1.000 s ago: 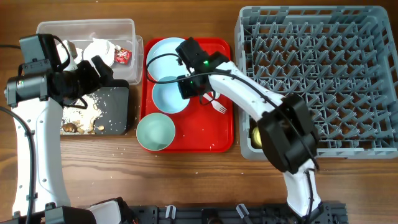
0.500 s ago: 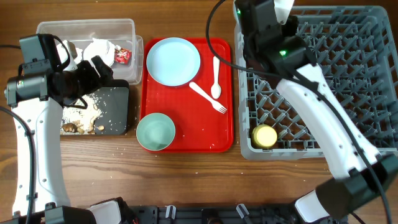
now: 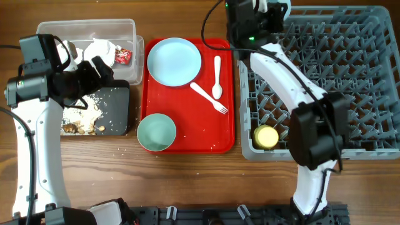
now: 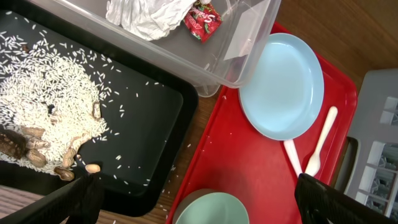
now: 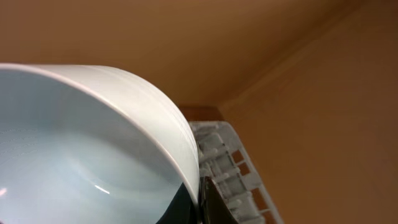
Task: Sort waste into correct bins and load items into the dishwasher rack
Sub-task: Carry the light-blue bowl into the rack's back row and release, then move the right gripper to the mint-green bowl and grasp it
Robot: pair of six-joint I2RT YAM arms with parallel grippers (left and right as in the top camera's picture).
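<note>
Overhead view of a wooden desk. The right end effector is up at the far left corner of the grey dishwasher rack, clamped on the rim of the small pale bowl, which is tipped on edge. A yellow cup sits in the rack's near left corner. On the red tray lie the pale blue plate, a white spoon, a white fork and the mint-green bowl. The left end effector hovers with its fingers spread wide and empty over the clear tub, holding napkins and a red wrapper, and the black tray of food scraps.
</note>
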